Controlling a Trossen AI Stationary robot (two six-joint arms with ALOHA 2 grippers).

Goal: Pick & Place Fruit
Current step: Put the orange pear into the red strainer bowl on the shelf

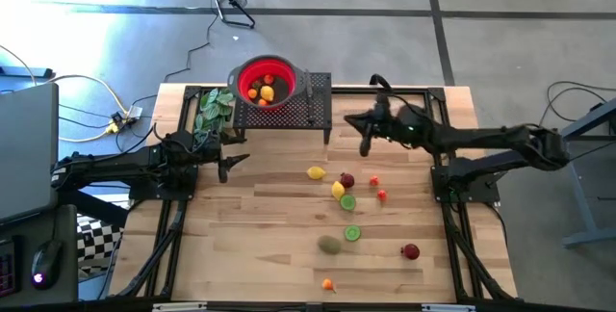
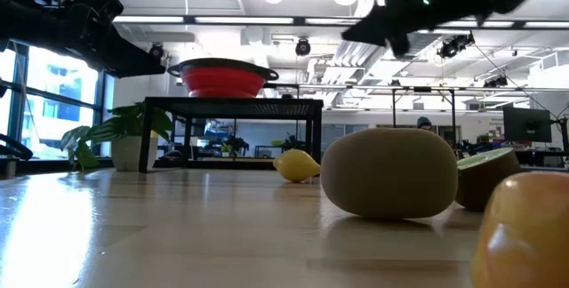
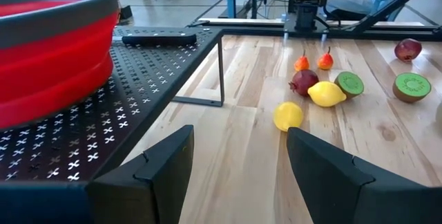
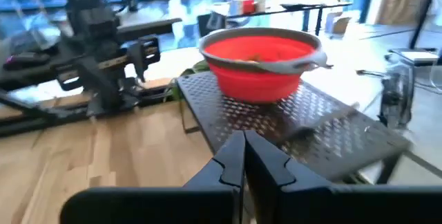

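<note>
From above, we are seeing the right end effector (image 1: 366, 144) hovering pinched shut and empty beside the rack (image 1: 318, 110), while the left end effector (image 1: 229, 163) is waiting with fingers spread, holding nothing; loose fruit (image 1: 339, 190) is lying mid-surface and some is sitting in the red bowl (image 1: 265, 81). At surface level, we are judging the round kiwi (image 2: 389, 172) likely to roll if nudged. Through the wrist views, we are noting closed fingers (image 4: 231, 156) facing the bowl, so dropping onto fruit without reopening would be knocking pieces away.

Bright overhead ceiling lights, window glare at left, right wrist view motion-blurred, nearest fruit defocused
</note>
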